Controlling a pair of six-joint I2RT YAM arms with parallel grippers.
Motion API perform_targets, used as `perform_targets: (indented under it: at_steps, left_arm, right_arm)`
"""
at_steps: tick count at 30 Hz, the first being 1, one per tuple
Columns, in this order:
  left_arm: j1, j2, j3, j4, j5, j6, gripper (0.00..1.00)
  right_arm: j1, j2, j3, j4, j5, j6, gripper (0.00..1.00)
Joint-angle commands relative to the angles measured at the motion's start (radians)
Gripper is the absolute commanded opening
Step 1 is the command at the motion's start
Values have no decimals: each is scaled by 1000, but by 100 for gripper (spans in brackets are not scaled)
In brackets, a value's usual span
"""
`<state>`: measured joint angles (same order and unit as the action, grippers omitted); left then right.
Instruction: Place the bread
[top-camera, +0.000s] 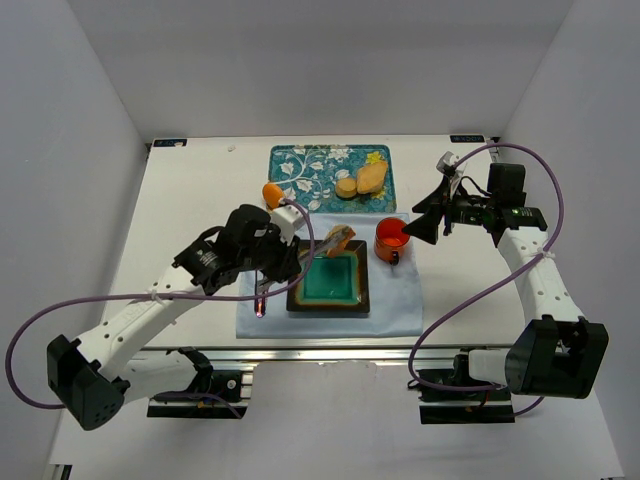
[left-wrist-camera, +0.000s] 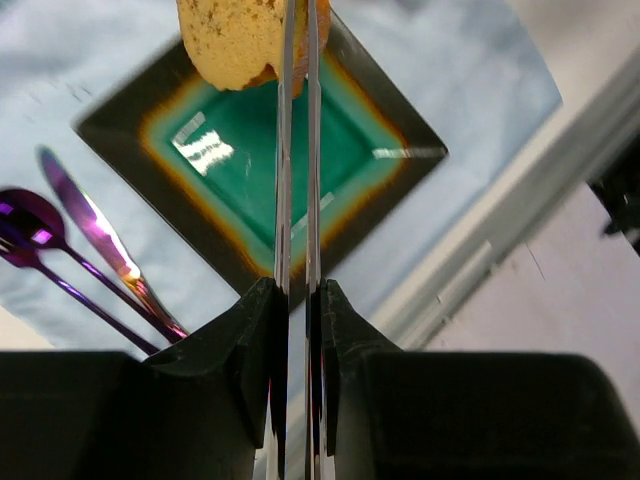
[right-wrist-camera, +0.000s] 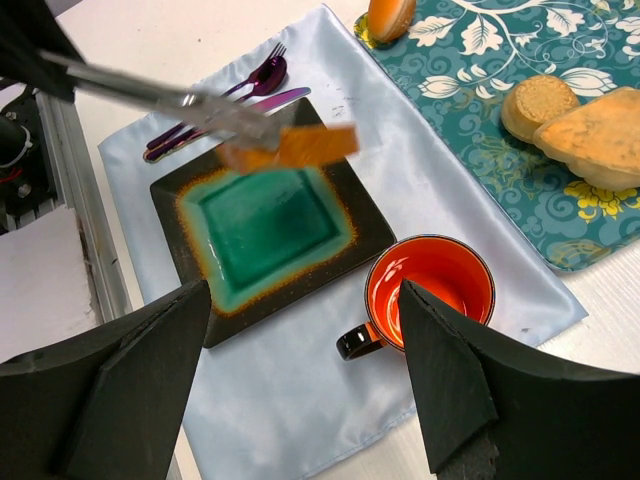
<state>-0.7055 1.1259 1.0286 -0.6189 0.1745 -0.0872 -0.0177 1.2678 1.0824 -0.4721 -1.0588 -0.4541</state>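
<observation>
My left gripper is shut on a pair of metal tongs. The tongs pinch a slice of golden bread at their tips. In the top view the bread hangs over the far edge of the square green plate, with the left gripper to the plate's left. The right wrist view shows the bread above the plate, not touching it. My right gripper is open and empty, hovering beside the orange mug.
A patterned teal tray at the back holds more bread pieces. An orange bun lies by its near-left corner. Purple cutlery lies left of the plate on a pale blue cloth.
</observation>
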Motion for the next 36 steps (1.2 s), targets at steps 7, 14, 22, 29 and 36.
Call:
perform_targets:
  at_steps: [7, 14, 22, 29, 36]
  left_arm:
    - [-20, -49, -107, -21, 158, -2, 0]
    - [-46, -20, -124, -47, 224, 10, 28]
    - [-48, 52, -81, -128, 298, 41, 48]
    - [-46, 48, -64, -133, 290, 26, 51]
    - [-45, 15, 17, -99, 186, -25, 47]
  right_arm:
    - [-2, -10, 21, -5, -32, 12, 81]
    - [-7, -25, 7, -5, -27, 14, 81]
    - [-13, -18, 13, 0, -32, 15, 81]
    - [-16, -16, 8, 3, -33, 14, 81]
    - [-16, -15, 7, 6, -36, 15, 81]
